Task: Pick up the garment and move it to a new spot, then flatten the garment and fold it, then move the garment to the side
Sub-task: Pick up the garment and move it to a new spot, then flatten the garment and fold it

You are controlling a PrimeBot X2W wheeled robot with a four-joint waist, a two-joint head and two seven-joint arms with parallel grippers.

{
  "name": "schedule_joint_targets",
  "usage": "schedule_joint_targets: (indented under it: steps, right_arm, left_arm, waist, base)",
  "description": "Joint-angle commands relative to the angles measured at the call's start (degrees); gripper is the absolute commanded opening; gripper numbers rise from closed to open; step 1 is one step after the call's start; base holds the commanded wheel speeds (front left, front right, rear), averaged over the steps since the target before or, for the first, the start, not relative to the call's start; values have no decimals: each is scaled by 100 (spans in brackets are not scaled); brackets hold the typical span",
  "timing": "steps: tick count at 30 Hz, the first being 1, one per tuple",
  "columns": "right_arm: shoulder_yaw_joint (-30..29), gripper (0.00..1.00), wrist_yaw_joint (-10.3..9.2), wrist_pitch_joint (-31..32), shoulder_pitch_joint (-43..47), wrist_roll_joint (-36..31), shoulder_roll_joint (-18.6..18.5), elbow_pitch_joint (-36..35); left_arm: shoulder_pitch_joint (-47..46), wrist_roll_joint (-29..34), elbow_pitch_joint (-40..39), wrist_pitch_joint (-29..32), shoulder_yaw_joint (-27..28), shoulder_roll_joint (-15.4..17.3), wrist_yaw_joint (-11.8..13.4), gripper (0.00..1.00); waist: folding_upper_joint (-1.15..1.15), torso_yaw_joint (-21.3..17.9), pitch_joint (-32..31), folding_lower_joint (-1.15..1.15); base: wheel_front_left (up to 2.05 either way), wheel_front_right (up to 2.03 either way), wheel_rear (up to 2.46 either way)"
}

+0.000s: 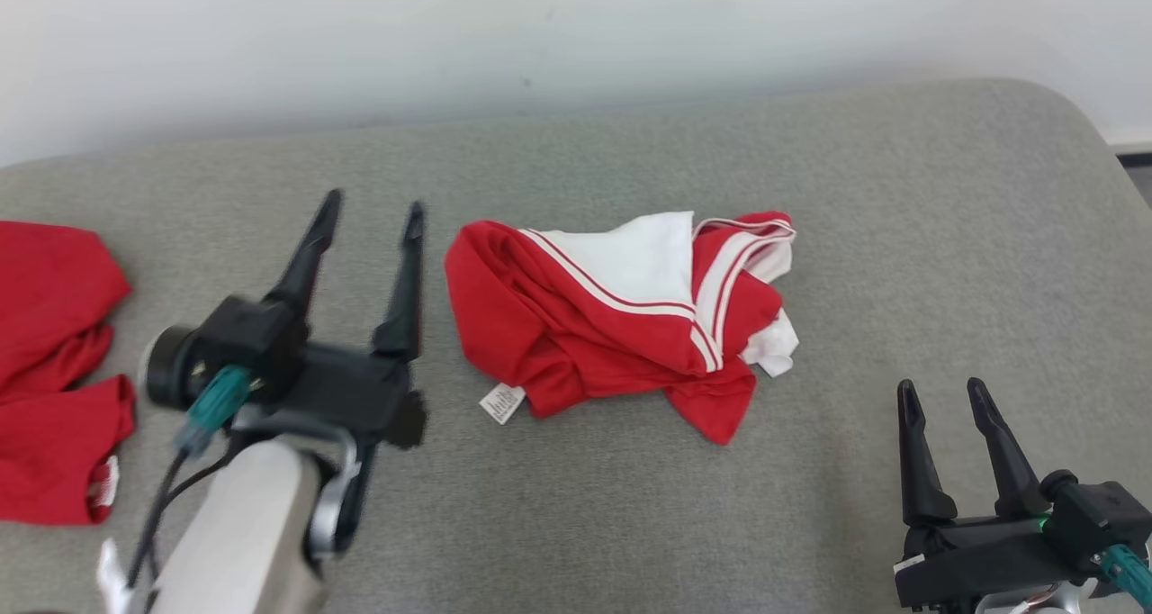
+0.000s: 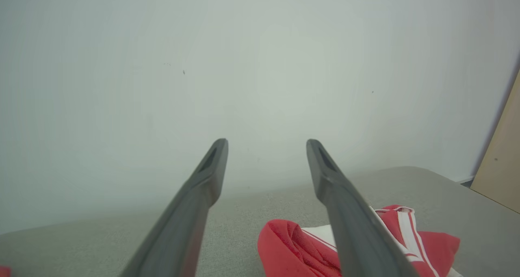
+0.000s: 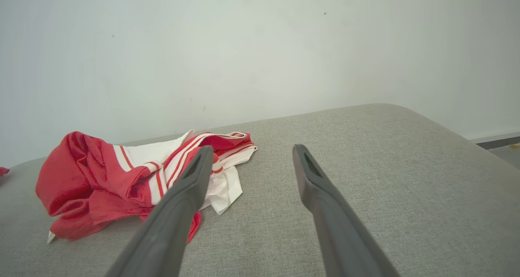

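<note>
Clearly, the red-and-white garment (image 1: 621, 312) was seen crumpled in the middle of the grey cushion (image 1: 900, 236). Just left of it the left gripper (image 1: 373, 204) was found spread and empty; the right gripper (image 1: 940, 387), at the near right, was likewise released.

the garment (image 1: 621, 312) lies bunched near the middle of the padded surface (image 1: 945, 218), and a wall (image 1: 540, 38) stands behind the surface's far edge. the left claw (image 1: 374, 202) is just to the garment's left, not touching it, and another cloth (image 1: 54, 371) lies farther left on the same surface. the right claw (image 1: 940, 386) is nearer the robot, off to the garment's right and apart from it.
</note>
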Motion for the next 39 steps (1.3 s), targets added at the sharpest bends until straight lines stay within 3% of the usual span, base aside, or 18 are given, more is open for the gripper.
schedule_joint_targets:
  steps: [1, 10, 21, 39]
  right_arm:
    - [24, 100, -12, -10, 53, -42, -34, -8]
    - [185, 100, -12, -9, 140, -55, -72, 36]
    - [334, 100, -12, -9, 294, -45, -142, 100]
    - [413, 100, -12, -4, 343, 62, -140, 216]
  left_arm:
    - [221, 88, -115, -4, 115, 89, 50, 100]
    - [1737, 264, -856, -5, 1055, 338, 146, 100]
    - [2926, 564, -1185, -5, 1697, -143, -190, 100]
    - [3206, 1044, -1020, -5, 2190, -625, -700, 100]
  waist:
    - [0, 228, -206, 1]
    - [0, 399, -496, 1]
    - [0, 411, -761, 1]
    - [0, 434, -779, 1]
  base:
    - [0, 0, 0]
    - [0, 0, 0]
    - [0, 0, 0]
    - [0, 0, 0]
